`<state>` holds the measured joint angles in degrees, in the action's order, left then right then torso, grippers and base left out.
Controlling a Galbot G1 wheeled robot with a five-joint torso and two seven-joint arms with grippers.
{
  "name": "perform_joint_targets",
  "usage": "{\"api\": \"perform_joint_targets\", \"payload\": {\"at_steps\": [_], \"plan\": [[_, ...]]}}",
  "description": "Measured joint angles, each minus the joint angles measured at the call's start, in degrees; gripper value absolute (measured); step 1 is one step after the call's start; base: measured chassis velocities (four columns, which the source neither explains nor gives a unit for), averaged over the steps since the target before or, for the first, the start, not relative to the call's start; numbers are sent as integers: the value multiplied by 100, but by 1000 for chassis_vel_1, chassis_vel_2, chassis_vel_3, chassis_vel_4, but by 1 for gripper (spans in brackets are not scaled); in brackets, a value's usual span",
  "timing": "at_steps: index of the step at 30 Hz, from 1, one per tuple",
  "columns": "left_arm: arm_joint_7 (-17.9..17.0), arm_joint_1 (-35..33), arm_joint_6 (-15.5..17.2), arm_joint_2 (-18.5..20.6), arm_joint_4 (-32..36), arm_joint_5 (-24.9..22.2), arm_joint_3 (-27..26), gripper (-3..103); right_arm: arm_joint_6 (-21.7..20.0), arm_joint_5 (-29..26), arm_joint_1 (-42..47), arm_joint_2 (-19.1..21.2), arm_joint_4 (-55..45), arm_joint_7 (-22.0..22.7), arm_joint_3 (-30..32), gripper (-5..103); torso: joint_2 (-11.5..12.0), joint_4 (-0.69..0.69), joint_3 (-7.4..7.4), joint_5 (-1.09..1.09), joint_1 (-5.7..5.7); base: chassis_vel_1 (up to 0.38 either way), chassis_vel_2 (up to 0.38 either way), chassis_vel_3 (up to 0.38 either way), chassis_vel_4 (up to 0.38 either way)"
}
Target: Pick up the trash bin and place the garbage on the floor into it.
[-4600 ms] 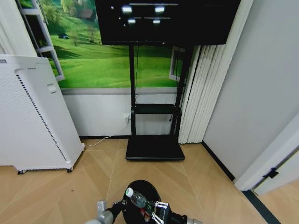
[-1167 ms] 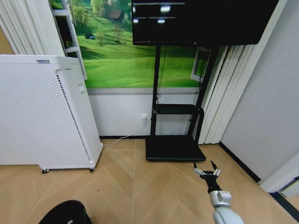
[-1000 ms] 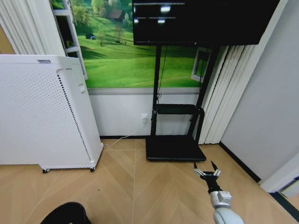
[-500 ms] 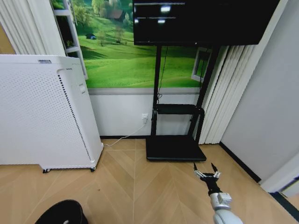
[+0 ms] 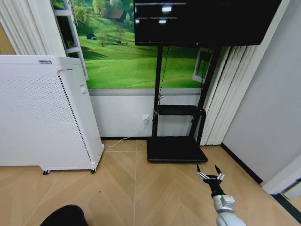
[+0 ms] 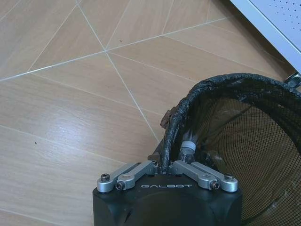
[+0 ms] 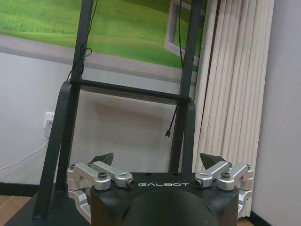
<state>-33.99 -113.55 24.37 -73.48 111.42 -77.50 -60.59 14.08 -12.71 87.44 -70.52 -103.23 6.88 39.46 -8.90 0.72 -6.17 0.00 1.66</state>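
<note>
The trash bin (image 5: 63, 216), black and round, shows at the head view's lower left edge above the floor (image 5: 141, 193). In the left wrist view my left gripper (image 6: 165, 163) is shut on the bin's wrapped rim, the black mesh wall (image 6: 249, 141) curving away behind it over the herringbone floor (image 6: 70, 94). One piece of the garbage, a pale bottle top (image 6: 187, 149), shows inside the bin just behind the rim. My right gripper (image 5: 210, 171) hangs open and empty above the floor in front of the TV stand, its fingertips (image 7: 104, 158) spread wide.
A tall white appliance (image 5: 42, 113) stands at the left, its base edge (image 6: 277, 23) close to the bin. The flat black TV-stand base (image 5: 176, 150) and its uprights (image 7: 66, 141) are ahead; white curtains (image 5: 221, 94) and a grey wall at the right.
Since 4.6 s ago the camera has turned; the bin went from bottom centre to lower left and the right gripper left it. In the last second the right gripper drifted slightly nearer.
</note>
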Motion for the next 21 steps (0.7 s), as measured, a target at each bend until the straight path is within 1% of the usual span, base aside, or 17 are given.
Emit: {"api": "perform_joint_targets", "payload": {"at_steps": [6, 10, 14, 15, 16, 18, 20, 21], "plan": [[-40, 91, -63, 18, -114, 53, -34, 1, 8, -9, 45, -20, -5, 1, 10, 100, 0, 1, 0, 2, 0, 0, 0, 0, 0], [62, 117, -62, 33, -157, 69, -35, 1, 20, -9, 68, -24, -14, 3, 19, 100, 0, -1, 0, 2, 0, 0, 0, 0, 0], [127, 130, -8, 45, -140, 74, 14, 1, 30, -12, 87, -9, -29, 3, 33, 100, 0, 1, 0, 0, 0, 0, 0, 0, 0], [142, 127, 23, 45, -124, 74, 25, -2, 32, -15, 86, 4, -32, 3, 43, 100, 0, 1, 0, -2, 0, 0, 0, 0, 0], [142, 127, 23, 45, -124, 74, 25, -2, 32, -15, 86, 4, -32, 3, 43, 100, 0, 1, 0, -2, 0, 0, 0, 0, 0], [156, 102, 62, 38, -76, 172, 24, 8, 33, -29, 74, 30, -33, 4, 59, 100, 0, 1, 0, -2, 0, 0, 0, 0, 0], [163, 84, 70, 36, -61, 224, 13, 8, 36, -35, 64, 36, -32, 5, 61, 100, 0, 1, 0, -1, 0, 0, 0, 0, 0], [171, 66, 74, 36, -49, 246, -1, 13, 40, -40, 52, 40, -27, 9, 61, 100, 0, 0, 0, -1, 0, 0, 0, 0, 0]]}}
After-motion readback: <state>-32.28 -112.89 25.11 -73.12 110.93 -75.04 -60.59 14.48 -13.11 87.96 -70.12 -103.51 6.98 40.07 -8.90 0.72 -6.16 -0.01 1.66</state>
